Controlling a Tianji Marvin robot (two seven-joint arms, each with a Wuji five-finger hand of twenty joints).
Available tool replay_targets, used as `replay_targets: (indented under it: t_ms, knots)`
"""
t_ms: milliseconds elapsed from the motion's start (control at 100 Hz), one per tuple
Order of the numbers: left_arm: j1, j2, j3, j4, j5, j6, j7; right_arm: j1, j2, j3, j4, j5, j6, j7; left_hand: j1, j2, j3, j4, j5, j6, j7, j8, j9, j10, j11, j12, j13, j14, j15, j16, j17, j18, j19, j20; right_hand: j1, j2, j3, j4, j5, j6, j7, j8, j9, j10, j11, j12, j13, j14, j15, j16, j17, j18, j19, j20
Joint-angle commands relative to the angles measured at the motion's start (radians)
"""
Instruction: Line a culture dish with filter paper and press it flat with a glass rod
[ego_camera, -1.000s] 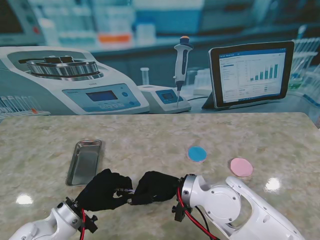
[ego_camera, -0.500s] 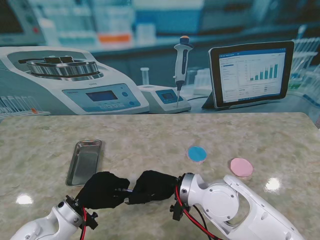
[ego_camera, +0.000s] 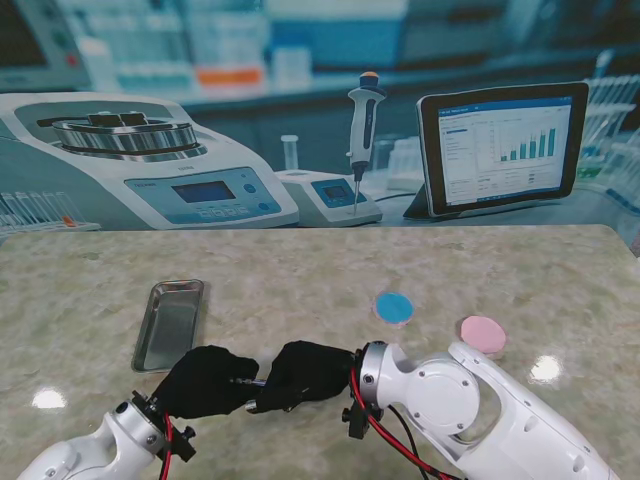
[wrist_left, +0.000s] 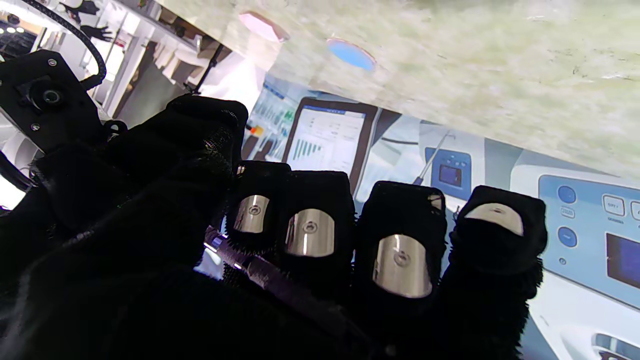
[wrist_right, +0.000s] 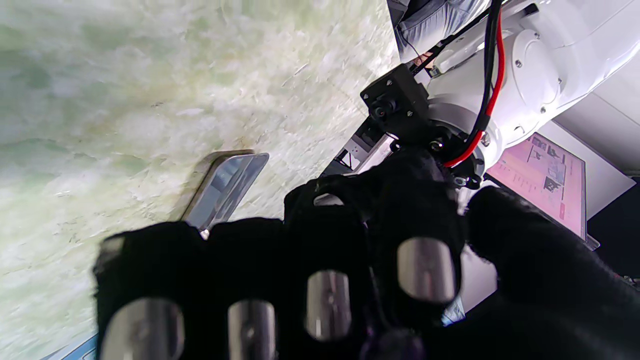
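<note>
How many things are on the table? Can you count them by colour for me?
Blue disc: 1
Pink disc: 1
Silver tray: 1
Clear rod, held between the two hands: 1
Total: 4

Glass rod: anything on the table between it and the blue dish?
Nothing visible. The glass rod sits between the left hand and right hand; only bare table lies toward the blue dish.
</note>
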Motion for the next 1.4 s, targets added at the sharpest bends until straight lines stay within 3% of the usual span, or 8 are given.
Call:
replay_targets:
  t_ms: [0, 130, 390, 510, 640, 1010, 1150, 1390]
  knots:
    - [0.002, 0.002, 0.0, -0.002, -0.005, 0.0, -0.005, 0.005, 0.003, -0.004, -0.006, 0.011, 0.003, 0.015, 0.018, 0.045, -0.018, -0.014, -0.003, 0.081, 0.049, 0.042, 0.035, -0.025, 0.065, 0.023, 0.021, 0.043, 0.06, 0.026, -0.008, 0.096, 0.051, 0.051, 0.007, 0.031, -0.035, -0.039, 0.024, 0.02, -0.047, 0.008, 0.041, -0.031, -0.071, -0.015, 0.042, -0.027, 0.048, -0.046, 0.039, -0.064, 0.302, -0.048]
    - [0.001, 0.002, 0.0, 0.001, -0.015, -0.004, -0.009, 0.009, 0.005, -0.002, -0.007, 0.013, -0.001, 0.024, 0.027, 0.059, -0.04, -0.014, -0.001, 0.077, 0.043, 0.065, 0.038, -0.022, 0.064, 0.029, 0.024, 0.048, 0.055, 0.045, -0.008, 0.102, 0.043, 0.073, 0.001, 0.042, -0.08, -0.074, 0.008, 0.015, -0.169, 0.004, 0.031, -0.003, -0.199, -0.026, 0.04, 0.022, -0.05, -0.114, 0.017, -0.093, 0.302, -0.079]
    - [-0.007, 0.002, 0.003, 0.011, -0.013, -0.018, -0.005, 0.03, 0.011, -0.007, -0.007, 0.016, -0.002, 0.051, 0.01, 0.035, -0.005, -0.005, 0.019, 0.071, 0.035, 0.079, 0.054, -0.031, 0.063, 0.028, 0.04, 0.031, 0.066, 0.028, 0.013, 0.091, 0.058, 0.066, -0.007, 0.059, -0.117, -0.109, -0.031, 0.002, -0.248, 0.023, -0.022, 0.029, -0.247, -0.013, 0.039, 0.052, -0.087, -0.143, -0.016, -0.118, 0.302, -0.092]
    - [-0.009, 0.002, 0.001, 0.013, -0.017, -0.022, -0.008, 0.036, 0.014, -0.006, -0.007, 0.011, -0.017, 0.059, 0.007, 0.035, -0.003, -0.004, 0.019, 0.071, 0.035, 0.08, 0.054, -0.032, 0.063, 0.029, 0.04, 0.032, 0.067, 0.027, 0.013, 0.092, 0.058, 0.065, -0.016, 0.062, -0.127, -0.139, -0.098, -0.03, -0.392, -0.005, -0.133, 0.08, -0.372, -0.097, -0.002, 0.109, -0.289, -0.223, -0.116, -0.138, 0.283, -0.134]
    - [-0.01, 0.003, 0.001, 0.014, -0.022, -0.021, -0.012, 0.035, 0.016, -0.002, -0.013, -0.003, -0.025, 0.061, 0.009, 0.042, -0.005, -0.005, 0.02, 0.071, 0.034, 0.081, 0.051, -0.029, 0.062, 0.029, 0.036, 0.033, 0.066, 0.026, 0.008, 0.092, 0.057, 0.063, -0.025, 0.062, -0.137, -0.151, -0.182, -0.061, -0.523, -0.059, -0.245, 0.11, -0.482, -0.21, -0.09, 0.134, -0.488, -0.279, -0.19, -0.141, 0.231, -0.127]
    - [-0.012, 0.001, -0.005, 0.019, -0.036, -0.024, -0.013, 0.037, 0.019, 0.009, -0.022, -0.002, -0.024, 0.075, 0.011, 0.043, -0.01, -0.004, 0.019, 0.071, 0.033, 0.083, 0.05, -0.023, 0.062, 0.032, 0.034, 0.036, 0.065, 0.026, 0.003, 0.098, 0.052, 0.066, -0.057, 0.044, -0.156, -0.176, -0.347, -0.082, -0.773, -0.362, -0.441, 0.154, -0.817, -0.49, -0.312, 0.218, -0.975, -0.486, -0.551, 0.019, -0.092, -0.032]
    - [-0.012, 0.002, -0.008, 0.021, -0.036, -0.027, -0.014, 0.036, 0.023, 0.017, -0.029, -0.007, -0.026, 0.089, 0.009, 0.04, -0.006, -0.002, 0.019, 0.071, 0.033, 0.083, 0.051, -0.023, 0.063, 0.032, 0.034, 0.037, 0.065, 0.027, 0.003, 0.098, 0.052, 0.067, -0.058, 0.036, -0.157, -0.181, -0.374, -0.086, -0.804, -0.414, -0.464, 0.158, -0.933, -0.601, -0.37, 0.23, -1.111, -0.558, -0.663, 0.076, -0.24, -0.048]
    - [-0.013, 0.003, -0.012, 0.022, -0.033, -0.034, -0.018, 0.019, 0.028, 0.044, -0.049, -0.042, -0.023, 0.1, 0.003, 0.034, 0.002, -0.002, 0.021, 0.07, 0.034, 0.084, 0.05, -0.025, 0.062, 0.032, 0.034, 0.037, 0.065, 0.027, 0.002, 0.094, 0.051, 0.067, -0.055, 0.036, -0.164, -0.184, -0.419, -0.09, -0.83, -0.443, -0.513, 0.161, -1.01, -0.663, -0.433, 0.237, -1.202, -0.605, -0.752, 0.107, -0.349, -0.073]
